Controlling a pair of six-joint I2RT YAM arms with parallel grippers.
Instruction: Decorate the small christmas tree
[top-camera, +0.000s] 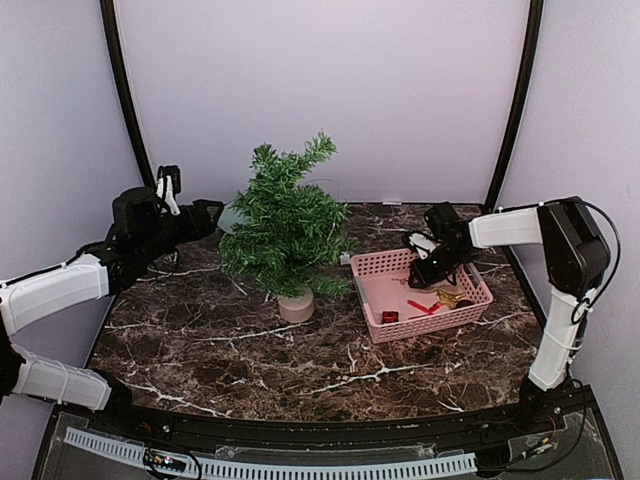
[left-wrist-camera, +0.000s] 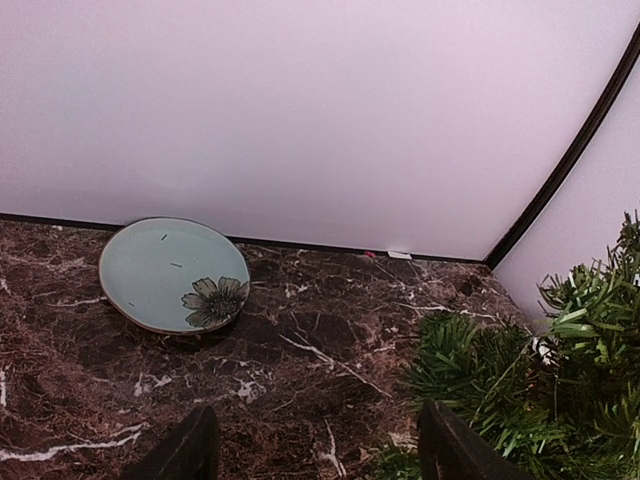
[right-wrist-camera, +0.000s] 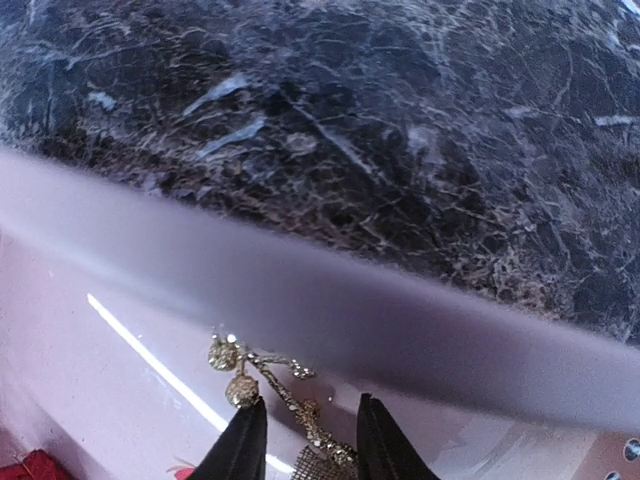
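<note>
The small christmas tree (top-camera: 285, 225) stands upright at mid-table on its tan base, bare of ornaments; its branches (left-wrist-camera: 520, 390) fill the lower right of the left wrist view. My left gripper (top-camera: 205, 215) (left-wrist-camera: 318, 412) hovers open and empty just left of the tree, its right finger beside the needles. My right gripper (top-camera: 425, 275) (right-wrist-camera: 305, 400) reaches down inside the pink basket (top-camera: 470, 315). Its fingers (right-wrist-camera: 240, 445) stand apart on either side of a gold glitter sprig (right-wrist-camera: 290, 390) with two small balls, lying on the basket floor.
A pale green plate (left-wrist-camera: 165, 270) (top-camera: 230, 215) with a flower print lies by the back wall, behind the tree's left side. The basket also holds red pieces (top-camera: 390, 316) (top-camera: 422, 306). Its rim (right-wrist-camera: 330, 300) crosses the right wrist view, blurred.
</note>
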